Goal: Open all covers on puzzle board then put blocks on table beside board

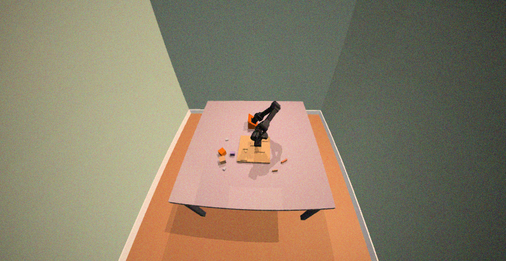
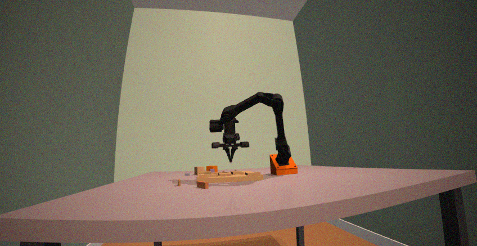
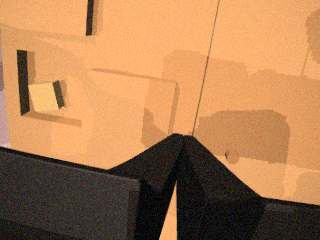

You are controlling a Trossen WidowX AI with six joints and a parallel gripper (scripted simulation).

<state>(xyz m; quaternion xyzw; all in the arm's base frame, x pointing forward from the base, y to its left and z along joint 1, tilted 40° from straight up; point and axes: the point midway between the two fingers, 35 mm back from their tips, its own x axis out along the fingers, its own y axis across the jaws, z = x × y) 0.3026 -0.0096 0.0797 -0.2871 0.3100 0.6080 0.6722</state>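
Observation:
The wooden puzzle board (image 1: 248,158) (image 2: 234,178) lies on the table. My gripper (image 2: 230,161) (image 3: 182,144) is shut and empty, with its tips pointing down a little above the board. In the wrist view a pale yellow block (image 3: 44,96) shows at the left, in an opening with dark edges. A round pin (image 3: 232,156) shows just right of the fingertips. Thin dark slots cross the board. Which covers are open is too small to tell, and the arm hides part of the board's back in the top view.
Left of the board are an orange cube (image 1: 221,151), a tan block (image 1: 222,159), a purple block (image 1: 232,153) and two small white pieces (image 1: 227,140) (image 1: 224,168). Right of it lie two orange-brown pieces (image 1: 284,160) (image 1: 274,170). The arm's orange base (image 2: 283,169) stands behind.

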